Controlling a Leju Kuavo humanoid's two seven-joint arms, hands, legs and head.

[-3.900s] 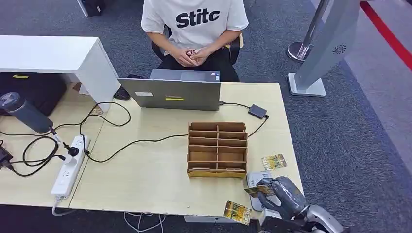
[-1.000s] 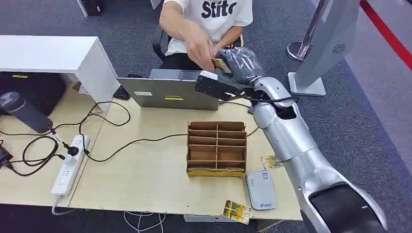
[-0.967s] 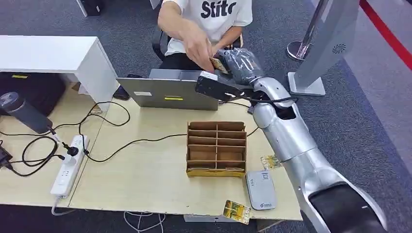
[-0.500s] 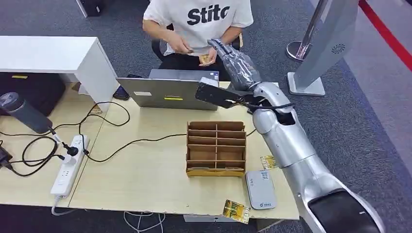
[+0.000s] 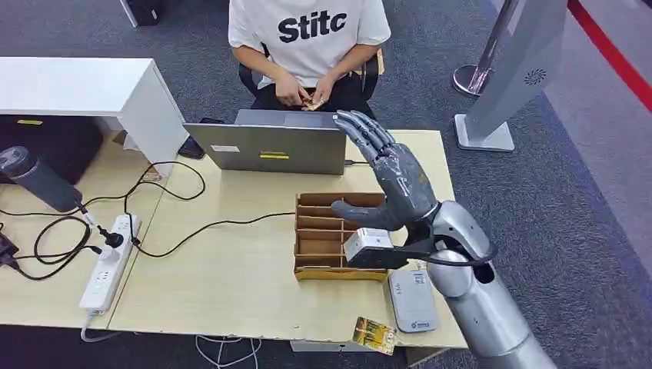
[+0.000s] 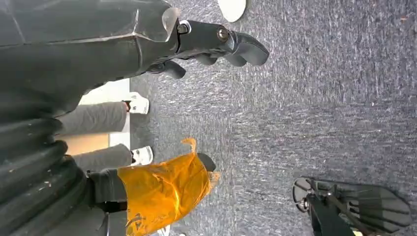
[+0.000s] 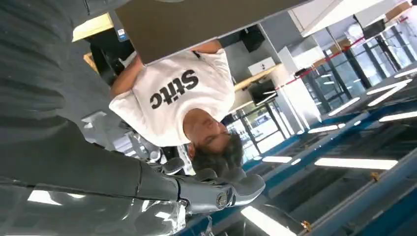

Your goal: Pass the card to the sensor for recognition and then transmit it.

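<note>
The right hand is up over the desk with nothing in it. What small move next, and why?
Probably lower the open right hand toward the yellow patterned card at the desk's near edge. The seated person already holds a card in both hands, the grey card reader lies flat just beside that spare card, and the hand is free.

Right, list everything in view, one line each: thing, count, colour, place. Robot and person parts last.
Table: one, light wood, centre.
Laptop: one, grey, far edge of table.
Card organiser: one, brown, compartmented, mid table.
Sensor: one, pale grey, near right table corner.
Cards on table: one, yellow, near table edge.
Power strip: one, white, left table.
Bottle: one, dark grey, far left.
White desk: one, upper left.
Stand: one, silver, upper right floor.
Person: one, white shirt, seated behind laptop, holding a card.
Right hand: grey, raised over table, fingers spread, holding nothing.
Left hand: dark, hanging over carpet.
</note>
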